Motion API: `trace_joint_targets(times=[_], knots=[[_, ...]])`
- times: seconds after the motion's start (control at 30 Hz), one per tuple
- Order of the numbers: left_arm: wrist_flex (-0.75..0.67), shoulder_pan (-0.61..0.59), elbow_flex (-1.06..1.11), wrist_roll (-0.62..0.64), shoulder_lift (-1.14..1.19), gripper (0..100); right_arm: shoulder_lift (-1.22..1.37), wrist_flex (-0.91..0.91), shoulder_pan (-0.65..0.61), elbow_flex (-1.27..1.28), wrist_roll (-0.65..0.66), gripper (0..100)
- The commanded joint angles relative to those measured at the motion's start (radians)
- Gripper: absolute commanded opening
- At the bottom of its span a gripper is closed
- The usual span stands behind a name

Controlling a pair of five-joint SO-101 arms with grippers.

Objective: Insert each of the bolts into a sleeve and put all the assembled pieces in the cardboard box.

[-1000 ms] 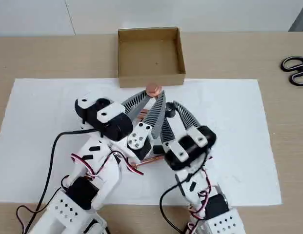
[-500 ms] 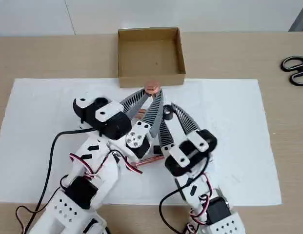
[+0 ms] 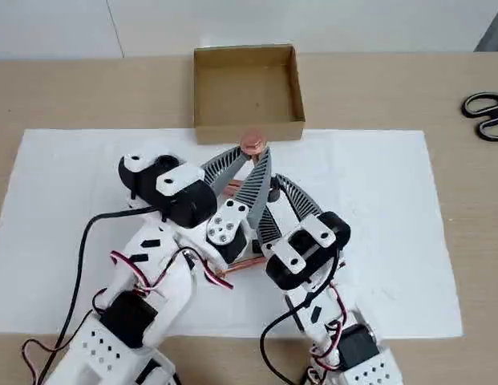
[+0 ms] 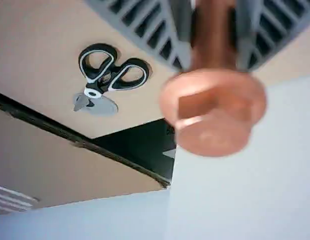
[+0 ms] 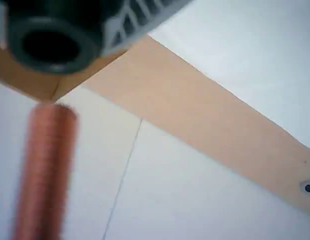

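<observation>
My right tool, gripping the black sleeve, has edged toward my left tool, which clamps the copper bolt.

Light wood table; white sheet on it; scissors at right edge; white panels beyond.

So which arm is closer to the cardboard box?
Left. The left tool holds the copper bolt right at the front wall of the cardboard box; the right tool, gripping the black sleeve, sits farther back over the paper.
</observation>
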Motion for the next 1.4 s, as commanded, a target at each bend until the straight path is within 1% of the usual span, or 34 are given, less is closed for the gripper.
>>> trace_joint_targets(times=[0.0,0.1,0.33,0.53,0.6,0.77,1.1,1.23,1.37], knots=[[0.011,0.002,-0.056,0.008,0.0,1,-0.021,-0.005,-0.004,0.006,-0.005,0.5],[0.006,0.005,-0.047,0.008,0.0,1,-0.021,-0.005,-0.004,0.006,-0.005,0.5],[0.005,0.057,0.012,0.008,0.0,1,-0.022,-0.005,-0.004,0.006,-0.005,0.5],[0.005,0.055,0.016,-0.002,0.0,1,-0.022,-0.005,-0.004,0.006,-0.005,0.5],[-0.006,0.055,0.015,-0.035,-0.002,1,-0.022,-0.005,-0.004,0.006,-0.005,0.5],[-0.112,0.057,0.01,-0.092,0.0,1,-0.022,-0.005,-0.004,0.006,-0.005,0.5],[-0.114,0.055,0.036,-0.114,0.0,1,-0.022,-0.005,-0.004,0.006,-0.003,0.5],[-0.115,0.055,0.041,-0.18,0.0,1,-0.022,-0.005,-0.004,0.006,-0.003,0.5],[-0.115,0.055,0.056,-0.193,0.0,1,-0.022,-0.005,-0.004,0.006,-0.003,0.5]])
